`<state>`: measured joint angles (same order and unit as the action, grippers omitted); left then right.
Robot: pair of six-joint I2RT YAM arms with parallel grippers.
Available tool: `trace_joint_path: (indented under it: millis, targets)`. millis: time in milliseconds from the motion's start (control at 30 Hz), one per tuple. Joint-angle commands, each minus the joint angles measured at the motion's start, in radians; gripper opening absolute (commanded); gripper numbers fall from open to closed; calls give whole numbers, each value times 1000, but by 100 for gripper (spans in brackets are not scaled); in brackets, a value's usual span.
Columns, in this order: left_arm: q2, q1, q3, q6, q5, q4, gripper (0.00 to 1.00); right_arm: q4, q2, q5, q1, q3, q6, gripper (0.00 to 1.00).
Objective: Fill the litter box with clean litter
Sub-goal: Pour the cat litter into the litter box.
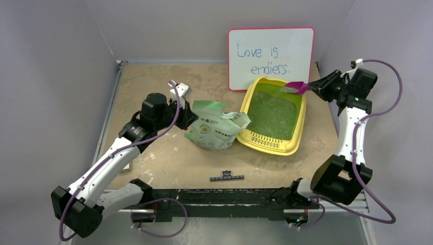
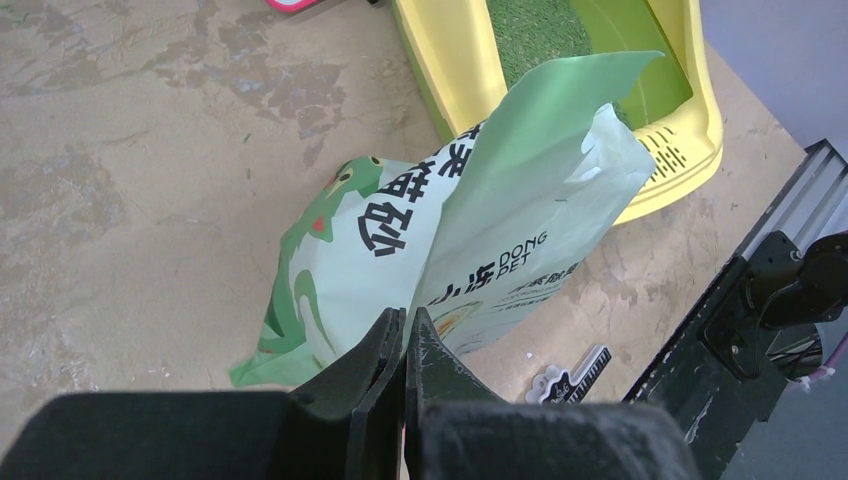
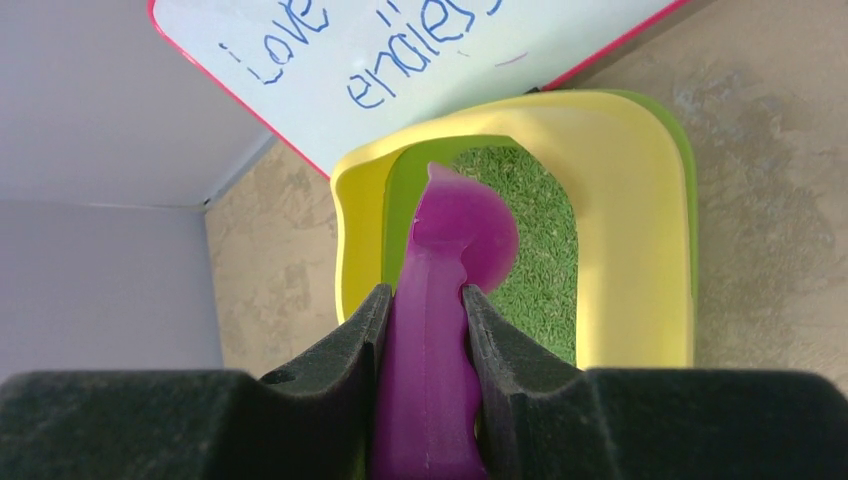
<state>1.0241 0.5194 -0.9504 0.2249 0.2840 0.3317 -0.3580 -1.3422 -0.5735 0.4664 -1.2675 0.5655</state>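
top external: well along, seemingly. litter box (image 1: 270,149) beside the whiteboard (image 1: 270,56), floor already covered in clean litter (image 1: 270,115). right gripper (image 1: 315,88) clenched on magenta scoop (image 1: 295,88), loaded, above the far corner. left gripper (image 1: 190,113) pinched on the bag (image 1: 217,130) edge. remaining: tip this scoopful, perhaps more.

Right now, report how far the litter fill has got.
Done: clean litter covers the litter box floor. In hand: the right fingers clamp the magenta scoop, seemingly loaded, over the box's far corner; the left fingers pinch the bag edge. Left: tip this scoopful, perhaps more.
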Motion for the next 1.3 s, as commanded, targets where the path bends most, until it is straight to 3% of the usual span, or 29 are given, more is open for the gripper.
trace_joint_path:
  millis: [0, 300, 600, 933, 1267]
  targets:
    - [-45, -4, -23, -1, -3, -101, 0, -1, -11, 89, -39, -97, -56, 0]
    - [-35, -4, -25, 2, 6, -104, 0, -32, -59, 142, -64, -163, -88, 0]
    - [-29, -4, -23, 1, 1, -103, 0, -85, 33, 221, -63, -121, -107, 0]
    - [2, -4, -24, 7, 21, -127, 0, -153, 122, 132, -76, -69, -163, 0]
    - [-12, -4, -19, 12, 13, -124, 0, -189, -69, 439, -405, -151, -253, 0]
